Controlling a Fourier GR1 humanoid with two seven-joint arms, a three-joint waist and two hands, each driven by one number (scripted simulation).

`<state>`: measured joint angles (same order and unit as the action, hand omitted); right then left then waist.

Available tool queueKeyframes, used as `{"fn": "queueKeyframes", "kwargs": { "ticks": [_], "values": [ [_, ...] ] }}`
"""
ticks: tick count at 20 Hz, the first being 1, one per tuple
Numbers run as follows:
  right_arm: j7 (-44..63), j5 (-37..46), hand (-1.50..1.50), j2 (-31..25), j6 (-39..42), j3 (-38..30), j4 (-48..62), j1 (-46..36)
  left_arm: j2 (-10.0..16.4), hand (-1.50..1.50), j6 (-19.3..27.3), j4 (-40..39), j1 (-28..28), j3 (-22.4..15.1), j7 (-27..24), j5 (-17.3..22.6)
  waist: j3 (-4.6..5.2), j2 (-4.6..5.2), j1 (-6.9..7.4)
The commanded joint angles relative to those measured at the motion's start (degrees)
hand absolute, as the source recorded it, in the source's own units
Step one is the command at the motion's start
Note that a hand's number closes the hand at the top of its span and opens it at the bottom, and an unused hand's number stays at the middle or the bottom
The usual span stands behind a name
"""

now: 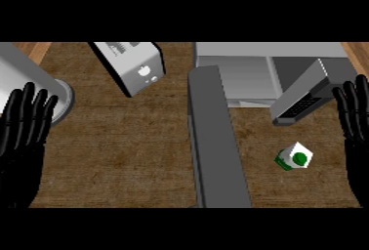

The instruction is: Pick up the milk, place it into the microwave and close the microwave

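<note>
A small white milk carton (294,157) with a green cap and green base stands on the wooden counter at the right, just in front of the microwave (252,68). The microwave's door (216,141) is swung wide open and juts toward me as a long grey slab left of the carton. My right hand (355,117) rests open at the right edge, fingers up, a little right of and above the carton, apart from it. At the left edge, my left hand (25,127) rests open with fingers up, far from the carton.
A silver toaster (133,66) sits at the back, left of the microwave. A large grey cylindrical pot (36,80) stands at the far left behind my left hand. A dark keypad panel (302,97) slants at the microwave's right side.
</note>
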<state>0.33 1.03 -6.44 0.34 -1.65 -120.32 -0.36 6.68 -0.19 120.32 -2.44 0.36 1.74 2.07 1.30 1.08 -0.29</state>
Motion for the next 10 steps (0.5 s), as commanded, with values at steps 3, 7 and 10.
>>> {"fn": "queueKeyframes", "kwargs": {
  "ticks": [3, 7, 10],
  "values": [
    [-0.5, 1.9, -1.5, 0.3, -2.5, -3.2, 2.4, -0.6, -2.4, -1.5, 0.4, -5.4, 1.3, -2.3, -5.6, -3.4, -1.3, -1.05, 0.14],
    [2.6, -3.6, -1.5, 3.0, -6.1, -8.2, 8.9, -6.9, -3.5, -1.5, 2.1, -5.8, 0.8, 0.0, -1.4, -0.7, -1.32, -0.88, 0.74],
    [4.4, -4.7, -1.5, 2.3, -6.7, -9.9, 9.0, -6.4, -5.2, -1.5, 2.7, -0.9, -3.5, -3.7, 0.1, -2.3, -1.31, -1.12, 0.61]
  ]
}}
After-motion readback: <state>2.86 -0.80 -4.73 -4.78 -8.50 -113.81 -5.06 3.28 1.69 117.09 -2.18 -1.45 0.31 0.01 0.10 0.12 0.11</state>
